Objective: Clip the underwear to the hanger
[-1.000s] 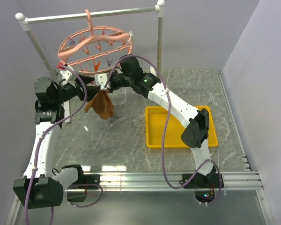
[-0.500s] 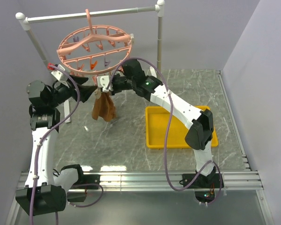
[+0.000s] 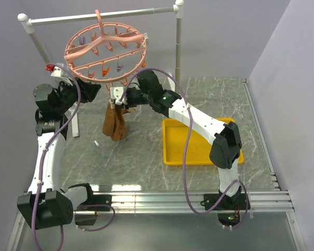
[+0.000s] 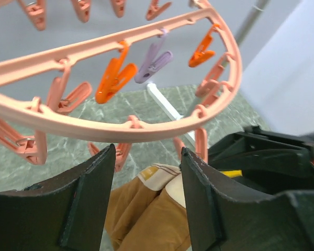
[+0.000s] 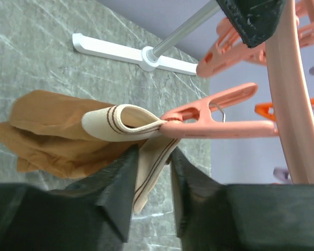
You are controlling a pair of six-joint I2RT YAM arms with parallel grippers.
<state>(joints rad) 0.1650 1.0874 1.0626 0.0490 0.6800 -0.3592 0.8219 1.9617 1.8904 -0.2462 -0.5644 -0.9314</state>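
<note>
The salmon-pink hanger hangs by its hook from the rail. One of its pink clips pinches the tan waistband of the brown underwear, which dangles below the ring. My right gripper is open just under that clip, and a loose strip of waistband hangs between its fingers. It reaches in from the right in the top view. My left gripper is open under the ring's near rim, holding nothing, with the underwear beyond its fingers.
The white and grey rail stands at the back on posts, its foot on the marble table. A yellow tray lies right of centre under the right arm. Orange and purple clips dangle from the hanger.
My right gripper has gone from shut to open, letting go of the waistband. The underwear now hangs straight from the clip. My left arm has drawn back to the left, and the hanger has shifted.
</note>
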